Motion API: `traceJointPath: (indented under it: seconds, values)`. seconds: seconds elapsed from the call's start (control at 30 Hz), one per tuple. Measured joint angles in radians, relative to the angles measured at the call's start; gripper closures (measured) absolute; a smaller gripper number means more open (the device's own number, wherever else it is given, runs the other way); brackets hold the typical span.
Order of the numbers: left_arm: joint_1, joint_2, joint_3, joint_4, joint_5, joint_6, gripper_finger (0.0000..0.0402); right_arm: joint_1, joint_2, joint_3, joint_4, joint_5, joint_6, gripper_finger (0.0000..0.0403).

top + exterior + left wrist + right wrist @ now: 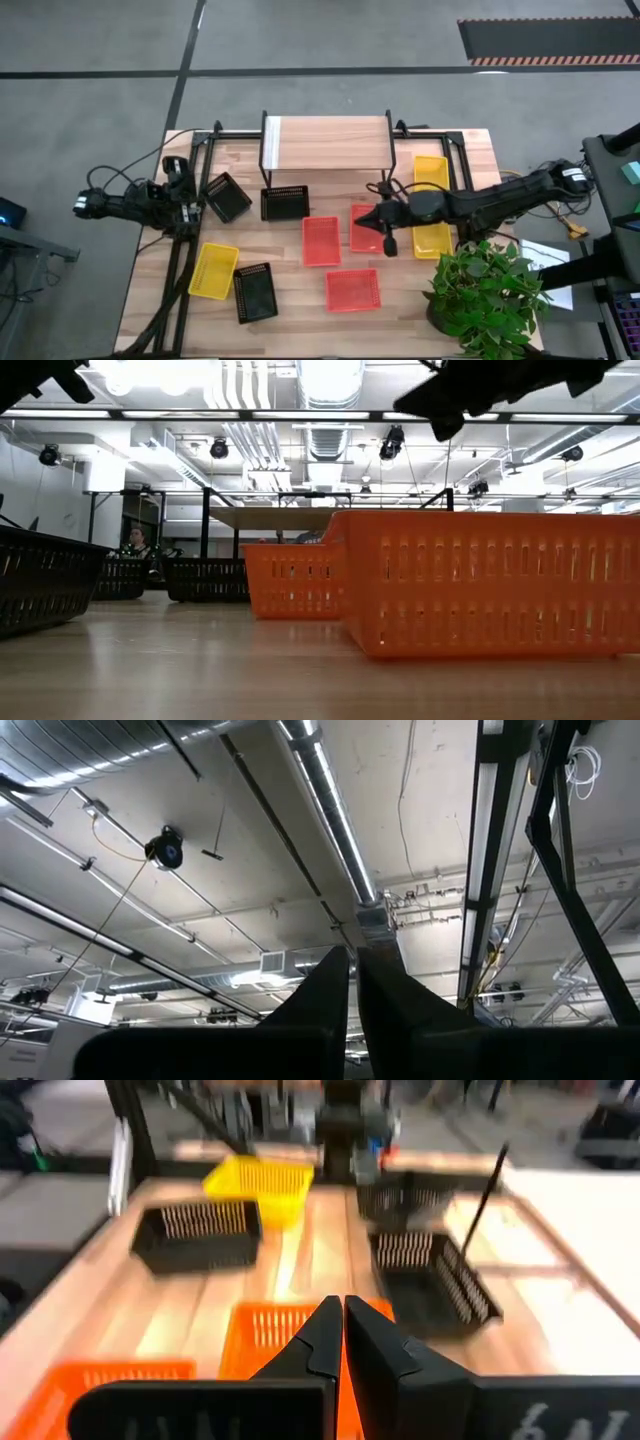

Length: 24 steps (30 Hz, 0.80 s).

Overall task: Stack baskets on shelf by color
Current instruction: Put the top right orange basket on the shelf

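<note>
Wooden table (400, 300), right end effector (384, 228) closed, empty

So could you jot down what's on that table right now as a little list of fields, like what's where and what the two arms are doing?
Shelf: wooden-topped shelf at the table's far edge, nothing on top
Red baskets: three, in the middle of the table
Yellow baskets: one at front left; others at right, partly under the right arm
Black baskets: three; one in front of the shelf, one to its left, one at front left
Right gripper: over the red baskets, jaws shut, holding nothing
Left gripper: at the table's left edge, shut
Stacking: not yet begun
</note>
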Motion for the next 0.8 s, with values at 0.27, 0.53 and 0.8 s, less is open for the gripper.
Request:
traceJointPath:
  seconds: [0.27, 0.53, 0.8]
  values:
    - [-0.001, 0.0, -0.002, -0.01, 0.0, -0.001, 0.0394, 0.004, 0.074, 0.156, -0.339, 0.001, 0.116, 0.0394]
    - [0.0, -0.004, 0.024, 0.026, 0.0, -0.001, 0.0394, 0.04, 0.171, 0.295, -0.589, -0.002, 0.163, 0.0394]
    - [0.0, -0.005, 0.032, 0.026, 0.0, -0.001, 0.0394, 0.039, 0.309, 0.453, -0.786, -0.005, 0.257, 0.036]
